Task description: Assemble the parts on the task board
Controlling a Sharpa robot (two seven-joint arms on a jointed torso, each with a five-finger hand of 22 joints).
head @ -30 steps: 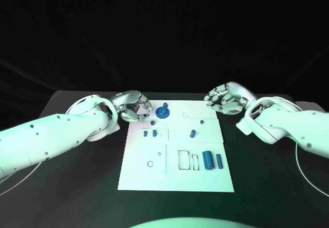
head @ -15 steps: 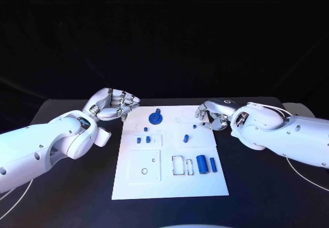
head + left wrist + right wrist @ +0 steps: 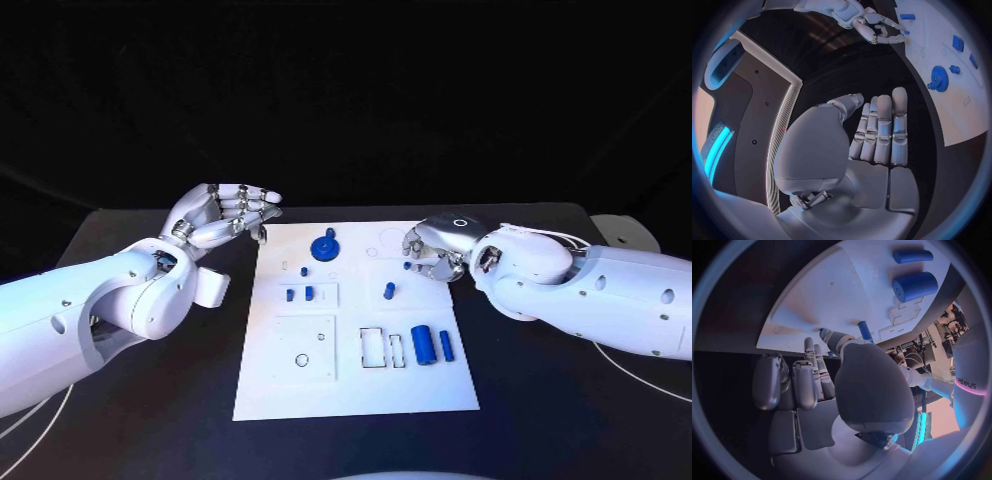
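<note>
Black surface [image 3: 130, 400] carries the white board [image 3: 361, 385] in the middle, long side running away from the robot.

Left hand [image 3: 219, 215] hangs off the board's far left corner, palm sideways and down, fingers straight and side by side, holding nothing; left wrist view confirms a bare palm. Right hand [image 3: 437, 245] sits over the board's far right part, fingers curled downward. Cannot tell whether it pinches anything: in the right wrist view [image 3: 826, 380] the fingers lie close together with the thumb tip near a small blue pin [image 3: 865, 330], contact unclear.

Parts, all on the board:
- gear [image 3: 329, 246], far middle, a small knob on top
- thick cylinder [image 3: 424, 344], near right, lying flat beside empty slots
- thin cylinder [image 3: 446, 345], just right of the thick one
- pin [image 3: 389, 290], mid board, just near-side of the right hand
- two short pegs [image 3: 299, 294], left of centre
- one tiny peg [image 3: 304, 271] beyond them

Risks, as judgement:
- Right hand is low and crowded over small parts; a blind closing could knock the pin out of its place or flick it off the board.
- Cylinders lie on their sides and will likely roll if nudged.
- Board looks loose on the surface; a sideways push from either hand could shift it and misalign every target.
- Left hand is clear of everything, low risk, but gives no bracing either.
- Pegs are tiny, easy to mis-pinch and drop.
</note>
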